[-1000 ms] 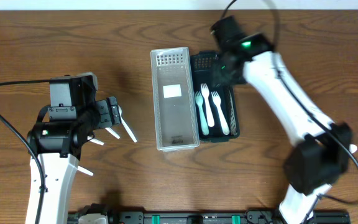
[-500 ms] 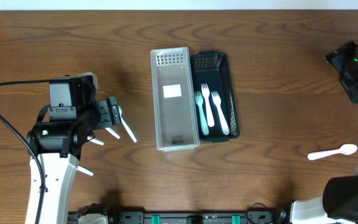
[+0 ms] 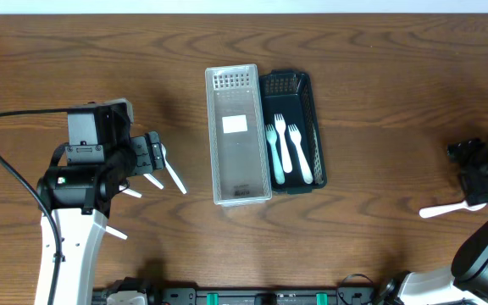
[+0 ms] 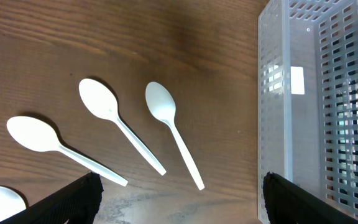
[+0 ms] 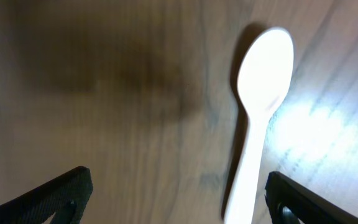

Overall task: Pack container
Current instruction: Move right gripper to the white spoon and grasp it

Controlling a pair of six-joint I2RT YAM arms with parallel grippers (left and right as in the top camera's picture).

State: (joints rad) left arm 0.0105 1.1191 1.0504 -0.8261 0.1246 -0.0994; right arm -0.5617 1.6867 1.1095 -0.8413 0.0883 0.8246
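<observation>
The clear basket [image 3: 238, 135] stands upright in the middle of the tabletop [image 3: 379, 102], its long side touching a dark basket [image 3: 295, 85] on its right in the overhead view. The clear basket has nothing in it but a white label on its floor. Three forks [image 3: 283, 146] lie side by side in the dark basket, one pale green and two white, tines toward the far edge of the tabletop.

The left gripper [image 3: 152, 157] hovers well apart from the baskets, over a loose group of four white spoons [image 4: 169, 127] that lie on the wood. Its fingers are spread wide and hold nothing. In the left wrist view the two nearest spoons lie between the fingertips, handles pointing toward the camera, and the wall of the clear basket fills the right side.

The right gripper [image 3: 477, 180] is at the right edge of the tabletop, far from the baskets. It is spread wide and empty. A single white spoon [image 5: 257, 118] lies flat on the wood between its fingers, closer to the right-hand finger in the wrist view, bowl pointing away from the camera.
</observation>
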